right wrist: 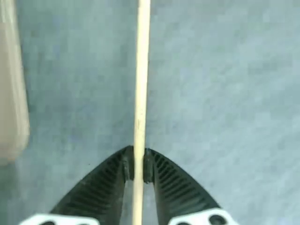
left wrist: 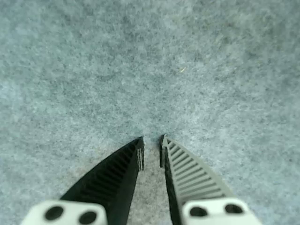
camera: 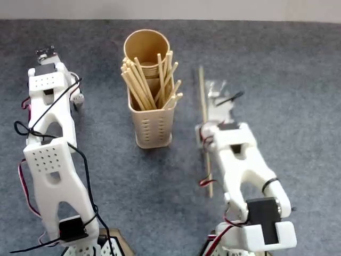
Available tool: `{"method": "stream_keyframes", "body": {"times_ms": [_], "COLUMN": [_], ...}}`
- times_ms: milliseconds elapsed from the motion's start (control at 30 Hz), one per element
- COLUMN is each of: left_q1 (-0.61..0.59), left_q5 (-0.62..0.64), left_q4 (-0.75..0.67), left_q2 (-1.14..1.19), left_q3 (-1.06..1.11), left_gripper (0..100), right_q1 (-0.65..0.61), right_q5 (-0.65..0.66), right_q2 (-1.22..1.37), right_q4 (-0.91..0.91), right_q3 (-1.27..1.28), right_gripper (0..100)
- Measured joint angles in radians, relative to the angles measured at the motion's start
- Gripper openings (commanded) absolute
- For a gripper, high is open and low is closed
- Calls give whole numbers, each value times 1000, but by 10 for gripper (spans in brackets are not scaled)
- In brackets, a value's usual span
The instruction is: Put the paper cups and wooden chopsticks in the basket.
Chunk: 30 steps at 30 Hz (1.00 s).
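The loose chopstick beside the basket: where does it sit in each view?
High view: chopstick runs lengthwise right of the basket, alongside the right arm.
Left wrist view: left tool over grey mat.
Right wrist view: chopstick runs up the centre, clamped in the right tool.
Shared landmark: the basket, its pale wall at the right wrist view's edge.

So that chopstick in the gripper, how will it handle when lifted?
The chopstick looks thin, straight wood, so probably stiff and light. The right gripper pinches it near mid-length, so long ends may pivot or slip. Dropped on the carpet, it likely wouldn't roll far.
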Motion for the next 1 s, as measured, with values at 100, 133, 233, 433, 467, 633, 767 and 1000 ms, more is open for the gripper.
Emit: {"method": "stream_keyframes", "body": {"times_ms": [100,133,233,433,467,633,767,1000], "left_q1": [0,0,0,0,0,0,0,0], "left_q5": [0,0,0,0,0,0,0,0], "left_q4": [0,0,0,0,0,0,0,-2], "left_q2": [0,0,0,0,0,0,0,37], "left_q3": [0,0,0,0,0,0,0,-15], "left_gripper": [102,102,102,102,102,102,102,102], "right_q1": [25,26,21,21,21,-37,-130,-287], "right_q5": [11,11,12,12,12,12,12,12], "right_q2": [0,0,0,-23,-48,-193,-239,-247], "right_q4": [0,0,0,0,0,0,-29,-255], "right_q3": [-89,-109,-135,-178,-212,-420,-575,-634], "right_gripper": [6,6,6,5,5,5,5,5]}}
